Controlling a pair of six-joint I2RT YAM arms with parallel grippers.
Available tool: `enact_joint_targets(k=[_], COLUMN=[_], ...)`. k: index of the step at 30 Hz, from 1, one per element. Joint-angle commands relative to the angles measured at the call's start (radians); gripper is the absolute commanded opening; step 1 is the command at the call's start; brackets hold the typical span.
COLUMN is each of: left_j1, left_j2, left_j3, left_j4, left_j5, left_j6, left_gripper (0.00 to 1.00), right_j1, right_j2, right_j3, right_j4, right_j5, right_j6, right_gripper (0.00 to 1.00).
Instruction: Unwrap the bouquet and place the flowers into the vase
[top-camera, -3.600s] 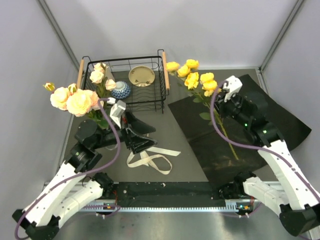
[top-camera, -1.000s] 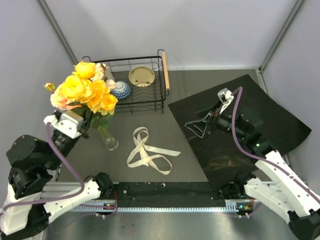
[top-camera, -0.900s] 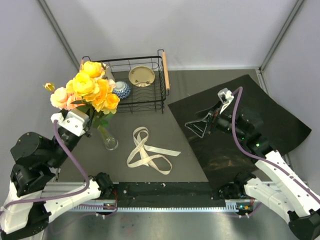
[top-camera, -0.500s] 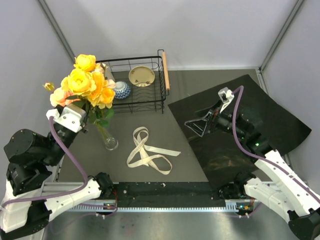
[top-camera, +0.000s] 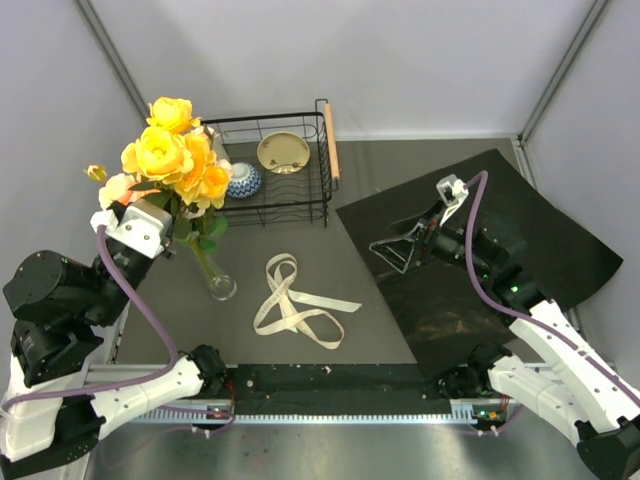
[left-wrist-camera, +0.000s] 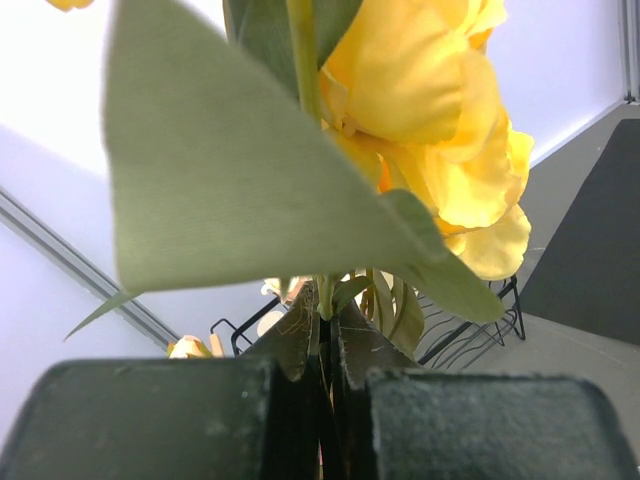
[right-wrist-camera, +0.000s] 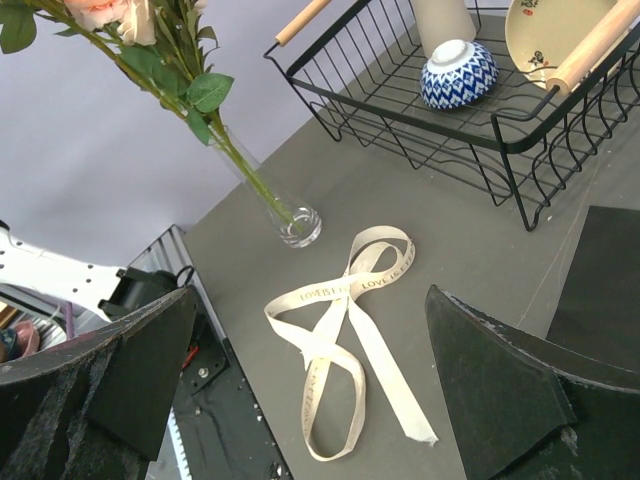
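Our left pincer now pinches the yellow roses, gone from the black paper, over the vase, maybe inside; right pincer gapes empty.

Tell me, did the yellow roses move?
Yes. The yellow roses lay on the black paper, right of the basket. Now the left gripper holds them left of the basket, near the vase.

The cream ribbon bears repeated small print reading "LOVE IS", the rest illegible.
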Motion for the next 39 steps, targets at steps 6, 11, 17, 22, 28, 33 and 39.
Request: enact_joint_targets(k=[6,11,17,22,28,33,39], left_j1=[-0.001,-0.001,0.001,-0.001,0.001,0.001,0.001], left_j2=[-0.01,-0.007,-0.006,-0.039,-0.057,-0.077,-0.141], left_j3=[0.004,0.005,-0.022,-0.071,-0.108,-0.162,-0.294], left_j4=[0.073,0.076,0.041,0.026,0.016,0.033,0.104], left_j5=[0.054,0.084,0.095,0.098,0.086,0.063,0.014], left_j6=[0.019,0.043,0.033,0.019,-0.002,-0.044,-0.081], left_gripper=[0.0,0.0,0.0,0.0,0.0,0.0,0.0], right_j1=[0.008,0.01,0.01,0.008,0.01,0.01,0.011], right_j2=[-0.018,-0.02,-0.021,-0.02,-0.009,-0.009,-0.009], right_j3=[0.026,0.025,0.022,0.019,0.016,0.006,0.005], right_j4=[0.036,0.042,0.041,0.045,0.061,0.073,0.079], right_j5=[0.01,0.008,0.011,0.011,0.005,-0.001,-0.01], right_j6=[0.001,0.001,0.005,0.005,0.018,0.028,0.031], right_gripper=[0.99,0.99,0.99,0.99,0.99,0.99,0.99])
